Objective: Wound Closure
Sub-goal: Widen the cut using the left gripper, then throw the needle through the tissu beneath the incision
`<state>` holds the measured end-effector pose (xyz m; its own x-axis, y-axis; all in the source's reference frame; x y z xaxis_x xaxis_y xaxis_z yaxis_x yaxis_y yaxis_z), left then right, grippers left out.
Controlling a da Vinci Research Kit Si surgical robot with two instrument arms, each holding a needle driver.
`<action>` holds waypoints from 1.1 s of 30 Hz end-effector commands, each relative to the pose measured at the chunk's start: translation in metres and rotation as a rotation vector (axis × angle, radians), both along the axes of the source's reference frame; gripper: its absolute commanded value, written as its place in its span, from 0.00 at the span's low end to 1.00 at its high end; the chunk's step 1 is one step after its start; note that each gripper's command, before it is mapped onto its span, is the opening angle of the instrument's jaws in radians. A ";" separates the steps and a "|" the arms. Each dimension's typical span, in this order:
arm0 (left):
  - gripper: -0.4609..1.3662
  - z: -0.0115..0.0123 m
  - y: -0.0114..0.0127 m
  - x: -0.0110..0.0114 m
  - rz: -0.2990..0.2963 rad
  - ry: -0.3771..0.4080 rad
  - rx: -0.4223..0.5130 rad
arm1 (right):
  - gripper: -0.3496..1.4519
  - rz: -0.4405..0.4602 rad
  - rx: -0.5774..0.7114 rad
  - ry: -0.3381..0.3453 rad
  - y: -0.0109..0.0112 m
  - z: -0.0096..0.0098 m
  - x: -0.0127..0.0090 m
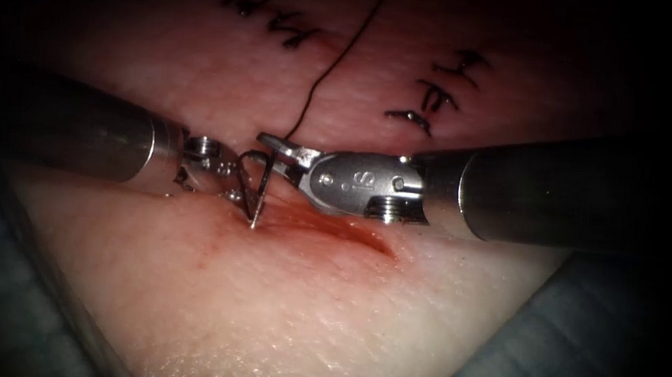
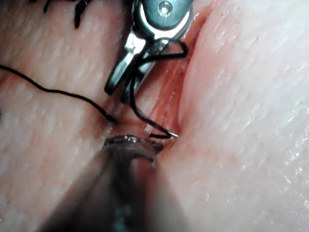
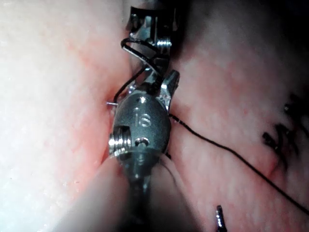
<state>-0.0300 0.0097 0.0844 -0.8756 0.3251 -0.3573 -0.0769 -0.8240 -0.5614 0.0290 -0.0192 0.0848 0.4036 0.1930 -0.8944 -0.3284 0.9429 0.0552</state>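
Over cut (image 1: 334, 230), needle at left gripper's tip

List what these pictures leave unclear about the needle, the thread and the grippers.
- Left gripper, endoscope view: dim, the thread crosses it; grip unclear.
- Needle tip, endoscope view: at the cut; depth in the tissue too small to judge.
- Thread, endoscope view: far end cut off by the edge.

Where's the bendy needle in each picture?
Endoscope view: the needle is at the left gripper's jaws, with its tip at the left end of the cut.
Left wrist view: the needle shows as short silver bits at the left gripper's tip.
Right wrist view: the needle shows as short silver bits beside the right tool.
Shared landmark: the red cut, at the needle's tip.
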 end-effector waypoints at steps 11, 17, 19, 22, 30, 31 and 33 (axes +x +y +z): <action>0.60 0.0011 -0.0012 0.0006 0.021 0.030 0.046 | 0.00 0.025 -0.002 -0.035 0.0004 0.0003 -0.0004; 0.62 0.0008 -0.0011 0.0005 0.026 0.026 0.050 | 0.00 0.043 -0.007 -0.076 0.0009 0.0009 -0.0010; 0.61 0.0006 -0.0011 0.0005 0.029 0.027 0.052 | 0.00 0.052 -0.015 -0.087 0.0012 0.0012 -0.0012; 0.62 0.0005 -0.0012 0.0005 0.029 0.023 0.052 | 0.00 0.060 -0.034 -0.105 0.0017 0.0016 -0.0015; 0.67 0.0002 -0.0013 0.0004 0.030 0.016 0.060 | 0.00 0.036 -0.103 -0.142 0.0020 0.0023 -0.0018; 0.68 0.0001 -0.0013 0.0004 0.031 0.015 0.061 | 0.00 0.028 -0.118 -0.146 0.0020 0.0023 -0.0018; 0.69 0.0001 -0.0012 0.0004 0.031 0.014 0.062 | 0.00 0.023 -0.121 -0.150 0.0020 0.0022 -0.0018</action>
